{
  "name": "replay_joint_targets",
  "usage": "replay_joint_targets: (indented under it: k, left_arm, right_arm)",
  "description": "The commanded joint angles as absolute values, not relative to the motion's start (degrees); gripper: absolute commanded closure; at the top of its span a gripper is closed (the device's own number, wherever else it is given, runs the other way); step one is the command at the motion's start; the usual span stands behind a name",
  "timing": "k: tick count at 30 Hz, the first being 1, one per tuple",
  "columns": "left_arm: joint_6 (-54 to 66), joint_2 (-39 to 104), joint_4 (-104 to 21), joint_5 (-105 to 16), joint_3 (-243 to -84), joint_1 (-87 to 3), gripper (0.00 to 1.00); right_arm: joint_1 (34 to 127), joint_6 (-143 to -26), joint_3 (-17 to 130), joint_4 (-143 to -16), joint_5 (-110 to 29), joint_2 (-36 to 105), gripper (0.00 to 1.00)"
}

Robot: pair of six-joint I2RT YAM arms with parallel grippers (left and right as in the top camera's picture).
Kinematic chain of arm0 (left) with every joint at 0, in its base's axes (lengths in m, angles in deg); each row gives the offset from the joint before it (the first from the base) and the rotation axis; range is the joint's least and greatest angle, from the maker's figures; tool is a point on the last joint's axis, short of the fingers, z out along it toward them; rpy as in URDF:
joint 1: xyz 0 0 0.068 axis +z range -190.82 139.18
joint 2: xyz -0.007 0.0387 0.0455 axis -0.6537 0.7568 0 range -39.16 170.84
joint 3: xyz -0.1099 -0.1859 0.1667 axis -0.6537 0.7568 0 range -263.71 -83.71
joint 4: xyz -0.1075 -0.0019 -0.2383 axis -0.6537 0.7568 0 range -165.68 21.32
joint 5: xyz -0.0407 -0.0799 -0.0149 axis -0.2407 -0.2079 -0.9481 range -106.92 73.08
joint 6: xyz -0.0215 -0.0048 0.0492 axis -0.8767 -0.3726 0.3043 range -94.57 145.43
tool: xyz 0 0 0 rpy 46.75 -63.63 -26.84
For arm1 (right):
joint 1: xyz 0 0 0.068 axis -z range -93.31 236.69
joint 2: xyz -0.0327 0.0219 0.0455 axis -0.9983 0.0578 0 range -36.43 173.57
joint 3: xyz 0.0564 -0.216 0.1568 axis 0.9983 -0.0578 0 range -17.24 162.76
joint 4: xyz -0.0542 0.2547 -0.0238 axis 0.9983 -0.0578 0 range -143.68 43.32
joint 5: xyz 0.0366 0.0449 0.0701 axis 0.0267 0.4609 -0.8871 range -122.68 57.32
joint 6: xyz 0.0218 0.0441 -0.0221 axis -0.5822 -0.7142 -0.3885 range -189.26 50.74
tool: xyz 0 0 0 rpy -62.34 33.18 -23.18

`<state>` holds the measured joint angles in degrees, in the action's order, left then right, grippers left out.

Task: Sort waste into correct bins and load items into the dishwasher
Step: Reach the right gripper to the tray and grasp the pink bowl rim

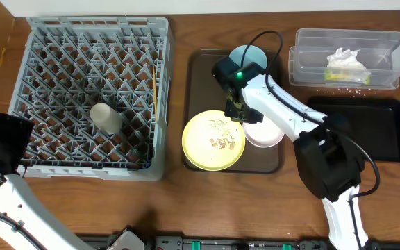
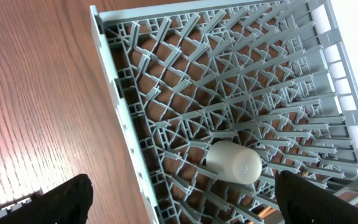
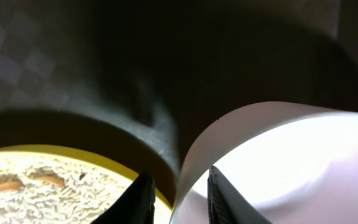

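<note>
Right gripper [image 3: 178,175] straddles the left rim of the small white bowl [image 3: 291,162], one finger inside, one outside, clamp uncertain; left gripper [image 2: 184,182], spread wide, hangs over the dish rack [image 2: 229,74].

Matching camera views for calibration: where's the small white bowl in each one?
Overhead: small white bowl on the brown tray, just right of the yellow-green plate.
Left wrist: not in it.
Right wrist: fills the lower right, its rim between the fingers of the right gripper.
Shared landmark: the yellow-green plate, beside the bowl in both overhead and right wrist.
</note>
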<state>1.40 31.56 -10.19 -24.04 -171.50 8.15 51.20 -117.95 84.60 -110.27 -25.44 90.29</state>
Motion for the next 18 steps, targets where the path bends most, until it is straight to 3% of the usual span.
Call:
replay_joint_targets:
  k: [1,8,11,13,18]
  left_arm:
    - [1.3,31.7,-10.1,-23.7,-171.7,8.4,0.06]
    - [1.3,31.7,-10.1,-23.7,-171.7,8.4,0.06]
    - [1.3,31.7,-10.1,-23.7,-171.7,8.4,0.06]
    - [1.3,31.7,-10.1,-23.7,-171.7,8.4,0.06]
    - [1.3,31.7,-10.1,-23.7,-171.7,8.4,0.06]
  right_arm:
    - [51.3,-120.7,83.7,-110.4,-23.9,90.8,0.75]
    - [51.2,-121.3,82.4,-109.6,-22.9,90.8,0.78]
    - [51.2,-121.3,81.1,-108.5,-22.6,90.8,0.86]
    - [51.1,-121.4,80.3,-108.2,-22.6,90.8,0.99]
    - [51.1,-121.3,80.3,-107.8,-22.6,90.7,0.99]
